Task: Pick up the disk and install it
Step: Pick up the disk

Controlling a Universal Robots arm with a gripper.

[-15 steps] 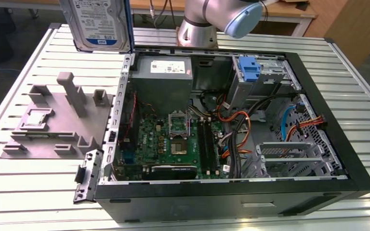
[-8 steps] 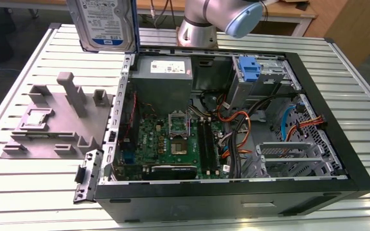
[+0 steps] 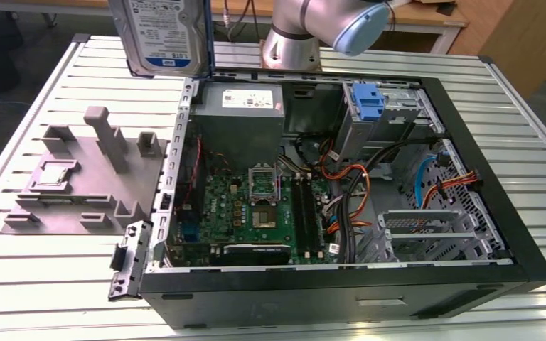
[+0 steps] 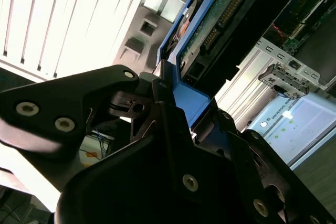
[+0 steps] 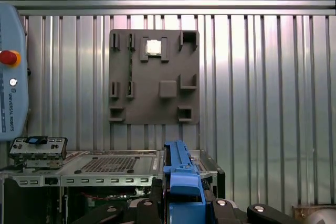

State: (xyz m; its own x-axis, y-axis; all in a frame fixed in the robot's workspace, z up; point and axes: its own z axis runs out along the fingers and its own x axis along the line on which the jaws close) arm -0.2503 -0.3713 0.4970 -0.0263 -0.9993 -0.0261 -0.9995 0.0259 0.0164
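Currently the black claw [image 4: 169,85] is clamping the blue-framed flat silver hard-drive disk [image 3: 164,32] by its carrier edge, holding it upright in the air near the corner of the open black computer case [image 3: 349,291], likely for clearance over the slatted metal desk [image 3: 55,284].

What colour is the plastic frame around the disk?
Blue. The disk shows its frame best, edge-on, in the first wrist view.

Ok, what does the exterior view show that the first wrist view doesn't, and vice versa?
Exterior view: the labelled face of the disk, plus the motherboard and a second blue carrier inside the open case. First wrist view: the gripper shut on the disk's blue edge, and a red button. Both: the disk, the case and the grey fixture block.
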